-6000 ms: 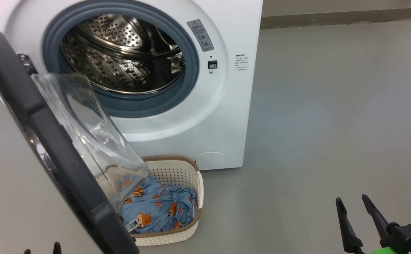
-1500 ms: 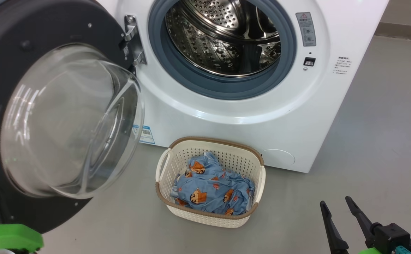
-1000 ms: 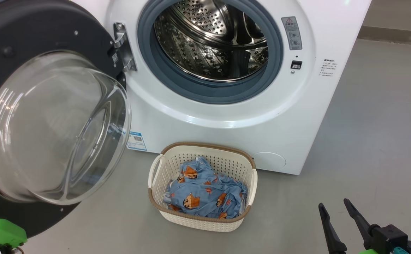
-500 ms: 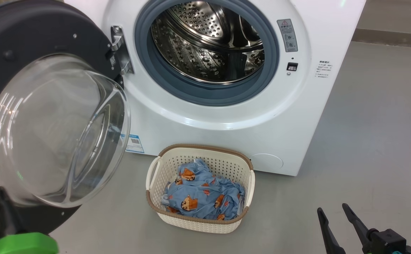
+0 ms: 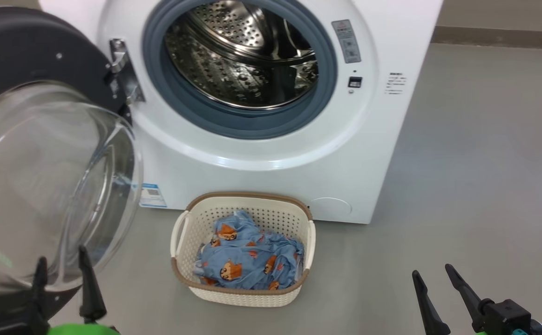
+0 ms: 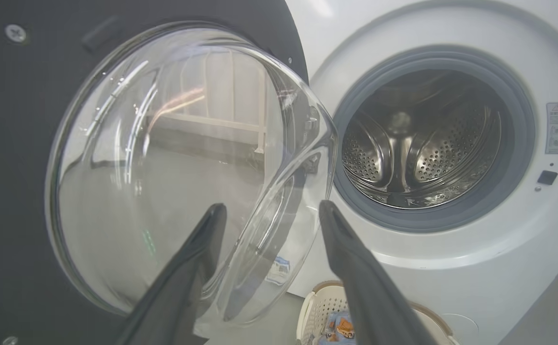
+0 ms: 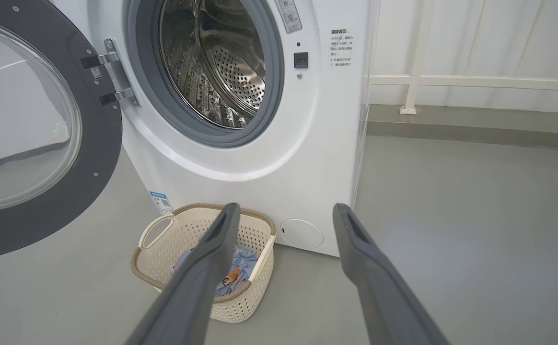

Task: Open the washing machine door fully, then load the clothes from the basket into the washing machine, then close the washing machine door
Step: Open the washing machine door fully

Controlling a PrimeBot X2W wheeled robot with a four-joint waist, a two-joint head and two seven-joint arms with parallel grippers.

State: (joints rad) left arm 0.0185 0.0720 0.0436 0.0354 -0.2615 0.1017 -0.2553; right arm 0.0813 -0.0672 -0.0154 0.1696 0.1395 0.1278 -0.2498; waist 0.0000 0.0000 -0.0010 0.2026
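Door: swung wide to the left of the washing machine, drum free.
Left hand: still open, fingers apart, before the glass, holding nothing.
Right hand: apart, empty.
Clothes: in the basket; loading comes next.

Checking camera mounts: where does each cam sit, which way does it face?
Head view: on the head, looking forward and down at washing machine, its open door and basket; left pincer lower left, right pincer lower right.
Left wrist view: left wrist, looking along its open fingers at the door's glass bowl and drum.
Right wrist view: right wrist, along its open fingers toward the basket.
Shared: all three show door, drum, basket.
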